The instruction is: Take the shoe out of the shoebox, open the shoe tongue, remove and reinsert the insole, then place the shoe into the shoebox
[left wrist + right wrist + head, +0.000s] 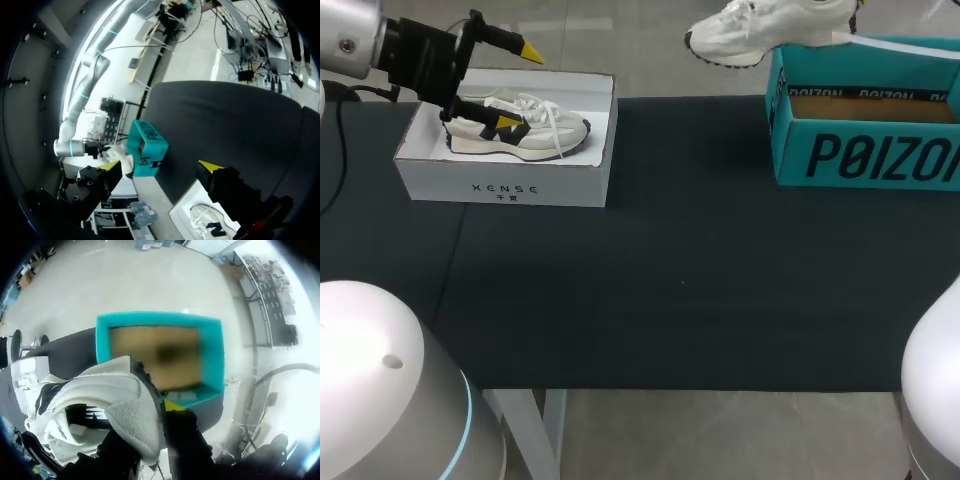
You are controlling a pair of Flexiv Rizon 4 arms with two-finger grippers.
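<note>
Right gripper point(150, 426) pinches white sneaker point(760, 30) by its padded collar above teal shoebox point(860, 155); left gripper point(517, 86), spread wide, hangs over grey sneaker point(535, 125) in white shoebox point(505, 185); judged light with a soft upper, best gripped at the stiffer heel rim.

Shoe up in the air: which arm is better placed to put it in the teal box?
Right. The right gripper holds the shoe over the open teal box. The left gripper is open at the white box, across the table.
</note>
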